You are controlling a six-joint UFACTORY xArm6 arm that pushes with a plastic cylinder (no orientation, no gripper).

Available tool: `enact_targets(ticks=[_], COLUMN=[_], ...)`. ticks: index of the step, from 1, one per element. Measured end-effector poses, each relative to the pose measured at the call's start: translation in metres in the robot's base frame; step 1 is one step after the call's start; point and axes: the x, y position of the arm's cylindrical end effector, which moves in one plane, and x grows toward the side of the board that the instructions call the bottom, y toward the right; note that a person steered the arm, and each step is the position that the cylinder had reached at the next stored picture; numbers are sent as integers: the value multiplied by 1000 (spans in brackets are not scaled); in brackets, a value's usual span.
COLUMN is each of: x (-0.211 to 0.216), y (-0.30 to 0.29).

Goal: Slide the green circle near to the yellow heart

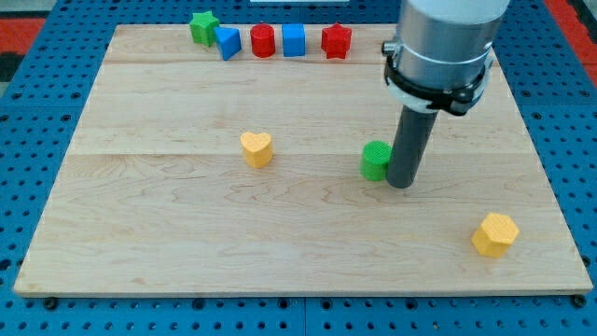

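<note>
The green circle (376,160) lies on the wooden board, right of centre. The yellow heart (256,147) lies to its left, near the board's middle, well apart from it. My tip (400,184) is down on the board at the green circle's right side, touching or almost touching it. The rod rises from there to the grey arm body at the view's top right.
A row of blocks lies along the board's top edge: a green star (203,26), a blue triangle (228,42), a red block (263,41), a blue square (294,41), a red star (336,41). A yellow hexagon (493,234) lies at the lower right.
</note>
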Motion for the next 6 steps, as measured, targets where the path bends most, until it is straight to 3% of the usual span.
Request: enact_targets(ticks=[3, 6], x=[-34, -25], y=[-10, -45])
